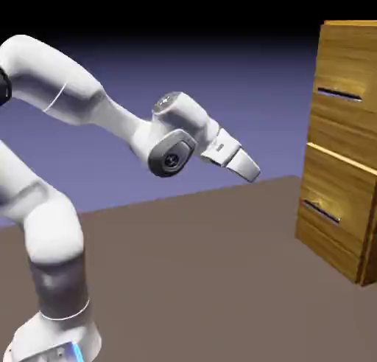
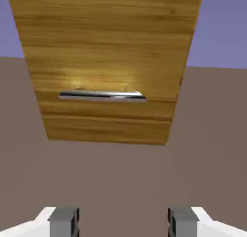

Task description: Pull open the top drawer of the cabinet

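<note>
The cabinet [image 1: 346, 143] stands tall at the exterior view's right edge, golden-brown wood grain with two stacked drawers. Its top drawer [image 1: 350, 73] carries a slim dark bar handle [image 1: 339, 95] and looks closed. My gripper [image 1: 252, 171] hangs in the air well left of the cabinet, below the top handle's height, pointing down and to the right. In the hand view my gripper [image 2: 123, 224] is open, with its grey fingertips [image 2: 64, 221] wide apart and nothing between them. That view faces a single drawer front [image 2: 111, 62] with a silver handle [image 2: 102, 95], apparently the lower one.
The lower drawer [image 1: 335, 206] with its own handle [image 1: 322, 211] sits under the top one. Brown table surface [image 1: 199, 279] stretches between my arm's base and the cabinet. The white arm [image 1: 51, 228] rises at the lower left.
</note>
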Tool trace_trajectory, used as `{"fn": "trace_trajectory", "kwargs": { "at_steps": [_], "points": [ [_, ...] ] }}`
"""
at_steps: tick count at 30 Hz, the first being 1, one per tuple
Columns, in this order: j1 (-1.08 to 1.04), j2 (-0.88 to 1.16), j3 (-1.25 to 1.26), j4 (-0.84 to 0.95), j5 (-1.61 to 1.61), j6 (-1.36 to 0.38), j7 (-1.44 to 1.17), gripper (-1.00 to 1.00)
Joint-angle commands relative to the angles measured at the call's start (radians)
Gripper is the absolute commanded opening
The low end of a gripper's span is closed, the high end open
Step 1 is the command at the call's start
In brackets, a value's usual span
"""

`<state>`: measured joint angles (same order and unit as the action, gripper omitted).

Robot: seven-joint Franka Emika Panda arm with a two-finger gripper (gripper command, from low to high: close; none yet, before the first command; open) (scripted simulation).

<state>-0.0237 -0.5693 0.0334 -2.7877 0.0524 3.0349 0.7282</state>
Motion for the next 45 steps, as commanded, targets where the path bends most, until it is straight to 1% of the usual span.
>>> {"fn": "trace_trajectory", "kwargs": {
  "at_steps": [1, 45],
  "points": [
    [-0.03, 0.001, 0.028, 0.019, 0.044, -0.002, -0.011, 0.0],
    [-1.333, 0.027, 1.246, 0.834, 1.957, -0.08, -0.479, 0.0]
  ]
}}
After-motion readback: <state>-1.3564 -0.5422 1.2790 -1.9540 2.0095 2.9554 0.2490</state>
